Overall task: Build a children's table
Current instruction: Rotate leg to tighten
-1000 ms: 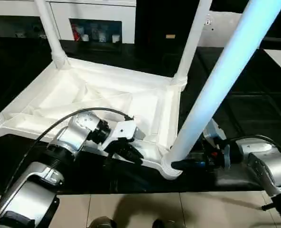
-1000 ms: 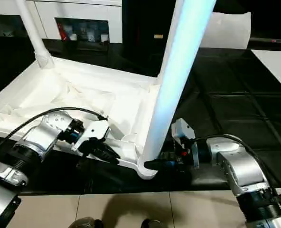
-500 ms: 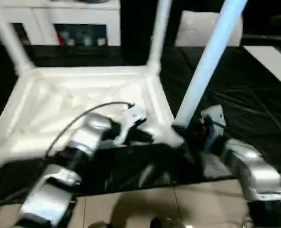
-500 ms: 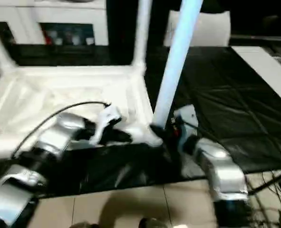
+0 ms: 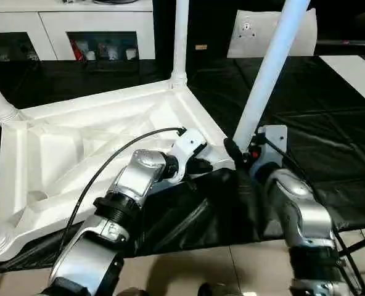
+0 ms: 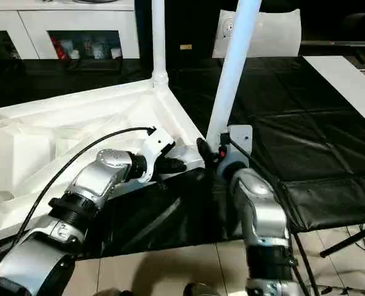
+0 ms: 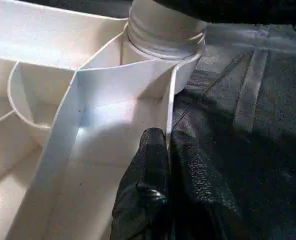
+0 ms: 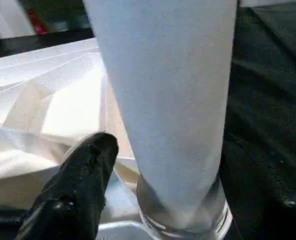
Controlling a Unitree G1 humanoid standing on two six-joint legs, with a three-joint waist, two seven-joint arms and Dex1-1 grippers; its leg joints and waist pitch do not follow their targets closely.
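The table point(image 5: 77, 142) has swung round; left claw point(image 7: 167, 150) pinches its rim, right claw point(image 5: 232, 151) grips the near leg point(image 5: 266, 74).

A furnished indoor room, lab-like: white cabinets point(image 5: 77, 24) with cluttered open shelves stand far left, black sheeting point(image 5: 330, 123) covers the work surface, pale floor tiles point(image 5: 188, 277) lie near.

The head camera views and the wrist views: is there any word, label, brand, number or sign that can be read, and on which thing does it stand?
No text can be read.
White table top and legs: plain, no marking.
White sheet behind the near leg: a small dark mark, too small to read.
Shelf items in the white cabinet: labels too small and blurred.
Left end effector, pinching the table's rim: no marking.
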